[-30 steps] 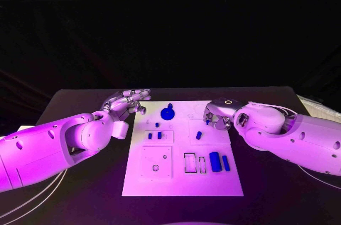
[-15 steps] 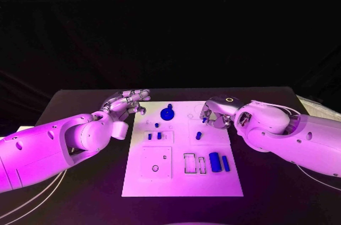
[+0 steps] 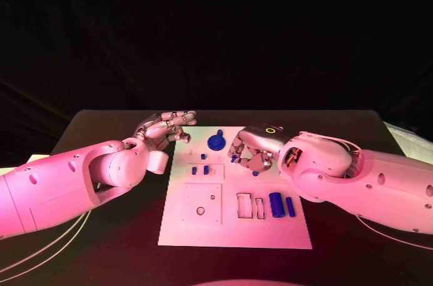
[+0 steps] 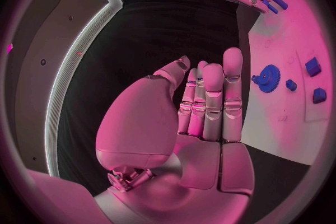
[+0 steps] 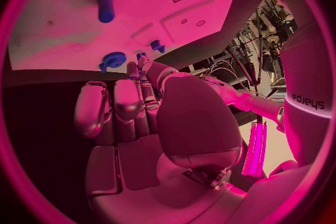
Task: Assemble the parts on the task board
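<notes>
The white task board point(image 3: 233, 226) lies mid-table. At its far end a blue gear point(image 3: 216, 140) point(image 4: 267, 77) point(image 5: 113, 59) stands, with a small blue stub point(image 3: 204, 156) just nearer. My right hand point(image 3: 253, 150) point(image 5: 140, 117) hovers over the board right of the gear, and its fingertips pinch a small blue peg point(image 3: 236, 156) point(image 5: 140, 56). Another blue peg point(image 3: 255, 172) point(image 5: 105, 7) lies on the board by that hand. My left hand point(image 3: 167, 127) point(image 4: 203, 117) is off the board's far left corner, holding nothing, with its fingers straight and side by side.
Two small blue blocks point(image 3: 199, 170) sit in a frame on the board's left half. Two blue cylinders point(image 3: 281, 205) lie at the right beside empty rectangular slots point(image 3: 248, 205). A square plate with holes point(image 3: 201, 203) lies at the near left. Black table point(image 3: 361, 236) surrounds the board.
My right hand has moved left across the board toward the gear, carrying the small blue peg with it. The left hand has barely moved.
</notes>
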Robot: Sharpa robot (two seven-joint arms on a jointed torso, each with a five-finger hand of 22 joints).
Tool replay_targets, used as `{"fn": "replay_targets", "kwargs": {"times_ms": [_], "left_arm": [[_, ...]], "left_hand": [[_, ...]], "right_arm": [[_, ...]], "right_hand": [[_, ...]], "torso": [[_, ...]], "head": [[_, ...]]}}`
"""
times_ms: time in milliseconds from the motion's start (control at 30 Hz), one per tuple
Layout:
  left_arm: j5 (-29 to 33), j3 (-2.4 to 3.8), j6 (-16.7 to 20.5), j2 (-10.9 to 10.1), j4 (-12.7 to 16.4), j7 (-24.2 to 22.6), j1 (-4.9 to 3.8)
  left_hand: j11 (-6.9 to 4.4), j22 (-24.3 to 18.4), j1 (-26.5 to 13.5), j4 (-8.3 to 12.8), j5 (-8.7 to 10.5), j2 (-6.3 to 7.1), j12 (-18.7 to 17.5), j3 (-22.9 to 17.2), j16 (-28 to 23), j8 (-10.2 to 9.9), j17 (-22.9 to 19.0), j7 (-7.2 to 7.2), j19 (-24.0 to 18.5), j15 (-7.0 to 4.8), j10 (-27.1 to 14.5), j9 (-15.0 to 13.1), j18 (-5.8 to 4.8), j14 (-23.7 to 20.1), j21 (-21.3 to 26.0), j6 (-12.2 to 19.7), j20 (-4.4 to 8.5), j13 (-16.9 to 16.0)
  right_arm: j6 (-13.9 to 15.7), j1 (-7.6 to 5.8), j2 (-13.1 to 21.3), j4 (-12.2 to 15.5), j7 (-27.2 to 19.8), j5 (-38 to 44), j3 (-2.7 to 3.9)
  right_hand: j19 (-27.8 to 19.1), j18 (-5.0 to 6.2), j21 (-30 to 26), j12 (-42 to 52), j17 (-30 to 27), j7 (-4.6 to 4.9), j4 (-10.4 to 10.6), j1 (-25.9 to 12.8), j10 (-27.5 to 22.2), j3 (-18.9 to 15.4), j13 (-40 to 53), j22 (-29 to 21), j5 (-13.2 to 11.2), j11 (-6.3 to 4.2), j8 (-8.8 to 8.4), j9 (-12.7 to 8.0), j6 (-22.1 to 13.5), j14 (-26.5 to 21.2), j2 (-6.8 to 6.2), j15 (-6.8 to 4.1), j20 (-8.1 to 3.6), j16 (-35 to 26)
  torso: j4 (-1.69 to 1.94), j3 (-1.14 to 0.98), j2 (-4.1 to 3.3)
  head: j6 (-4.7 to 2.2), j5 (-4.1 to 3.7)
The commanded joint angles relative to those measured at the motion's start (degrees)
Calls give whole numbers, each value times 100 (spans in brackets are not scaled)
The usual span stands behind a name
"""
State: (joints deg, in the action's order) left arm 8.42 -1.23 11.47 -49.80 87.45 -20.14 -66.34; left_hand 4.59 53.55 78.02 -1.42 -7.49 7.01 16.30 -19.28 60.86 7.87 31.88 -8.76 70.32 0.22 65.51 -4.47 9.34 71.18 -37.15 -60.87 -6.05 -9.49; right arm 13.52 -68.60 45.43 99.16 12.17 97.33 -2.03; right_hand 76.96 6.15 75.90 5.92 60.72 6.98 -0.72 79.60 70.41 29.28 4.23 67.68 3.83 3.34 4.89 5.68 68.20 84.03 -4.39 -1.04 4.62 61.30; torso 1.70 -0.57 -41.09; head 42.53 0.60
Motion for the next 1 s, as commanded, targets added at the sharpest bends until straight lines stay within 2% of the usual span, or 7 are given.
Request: {"fn": "replay_targets", "kwargs": {"times_ms": [33,67,233,467,1000], "left_arm": [[-26,4,-116,34,24,-41,-1],[-26,4,-114,38,28,-41,-1],[-26,5,-106,52,56,-41,-2],[-26,5,-110,69,84,-38,-2],[-26,6,-122,79,87,-26,-3]], "left_hand": [[4,-3,19,6,9,-53,20,42,23,20,-6,-11,-14,-10,-29,8,49,-36,13,33,11,-6],[4,-3,19,6,9,-53,20,42,23,20,-6,-11,-14,-10,-29,8,49,-36,13,33,11,-6],[7,-10,7,-5,28,-58,47,71,29,27,-11,-14,-14,-5,-48,9,50,-40,24,42,7,-17],[7,-10,7,-5,28,-58,47,71,29,27,-11,-14,-14,-5,-48,9,50,-40,24,42,7,-17],[7,-10,7,-5,28,-58,47,71,29,27,-11,-14,-14,-5,-48,9,50,-40,24,42,7,-17]], "right_arm": [[-11,61,-142,-11,-182,-206,-1],[-43,84,-187,-28,-204,-238,-2],[-193,251,-377,-132,-351,-432,-7],[-327,429,-562,-271,-420,-456,-20],[-547,566,-740,-397,-442,-376,-41]], "right_hand": [[42,-115,31,-25,11,-5,1,-16,34,2,-10,7,11,1,11,11,25,208,7,-27,17,48],[42,-115,31,-26,11,-5,1,-16,34,2,-10,7,11,2,11,11,24,208,7,-27,17,48],[39,-114,35,-47,16,8,-1,-21,26,8,-19,7,47,12,-1,13,7,208,22,-21,18,64],[41,-115,40,-54,22,11,-9,-20,26,5,-22,13,67,14,-3,15,2,208,20,-19,19,74],[43,-117,46,-60,33,15,-8,-33,32,-4,-24,20,87,18,-3,19,3,208,24,-15,21,91]], "torso": [[-1,3,-3],[4,8,-5],[-16,-6,-11],[-20,-8,-8],[-22,-13,-3]], "head": [[23,68],[31,83],[59,136],[114,192],[189,251]]}}
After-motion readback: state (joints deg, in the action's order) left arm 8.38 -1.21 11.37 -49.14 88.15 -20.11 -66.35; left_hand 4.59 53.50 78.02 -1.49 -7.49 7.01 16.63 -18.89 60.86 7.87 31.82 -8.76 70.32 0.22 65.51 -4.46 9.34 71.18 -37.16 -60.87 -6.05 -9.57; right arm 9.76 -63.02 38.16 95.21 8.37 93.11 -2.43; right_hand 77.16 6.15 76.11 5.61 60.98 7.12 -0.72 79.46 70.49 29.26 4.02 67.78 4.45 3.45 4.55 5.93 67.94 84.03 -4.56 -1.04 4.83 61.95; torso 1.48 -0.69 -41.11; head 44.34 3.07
